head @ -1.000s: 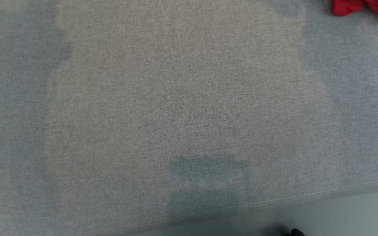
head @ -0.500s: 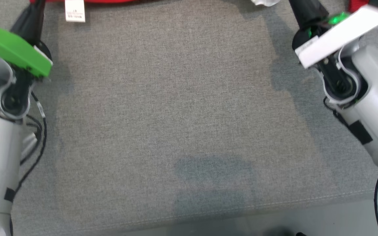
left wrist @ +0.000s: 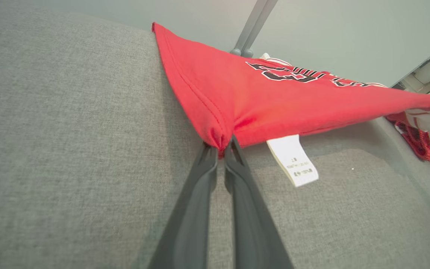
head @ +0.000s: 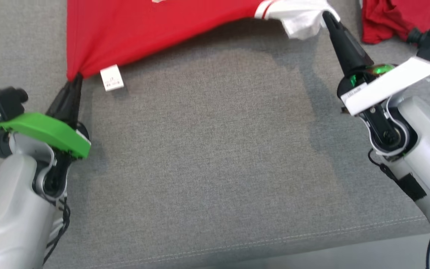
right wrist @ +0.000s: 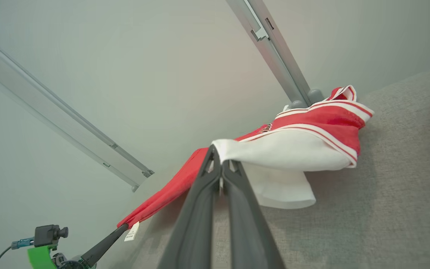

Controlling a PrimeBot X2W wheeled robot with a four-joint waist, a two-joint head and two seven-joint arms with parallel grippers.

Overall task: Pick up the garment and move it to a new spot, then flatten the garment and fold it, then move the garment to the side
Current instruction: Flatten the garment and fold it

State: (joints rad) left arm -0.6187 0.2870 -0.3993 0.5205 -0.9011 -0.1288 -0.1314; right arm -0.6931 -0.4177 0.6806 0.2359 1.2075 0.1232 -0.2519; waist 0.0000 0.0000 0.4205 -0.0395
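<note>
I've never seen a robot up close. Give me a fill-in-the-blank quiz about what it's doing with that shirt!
1. The left claw is shut on a corner of the cloth jersey with black lettering, whose main colour is ____.
2. The right claw pinches its other end, where the cloth is ____.
3. The jersey stretches between both claws over a ____ woven fabric surface.
4. The small white label hangs nearest the ____ claw.
Missing words: red; white; grey; left.
</note>
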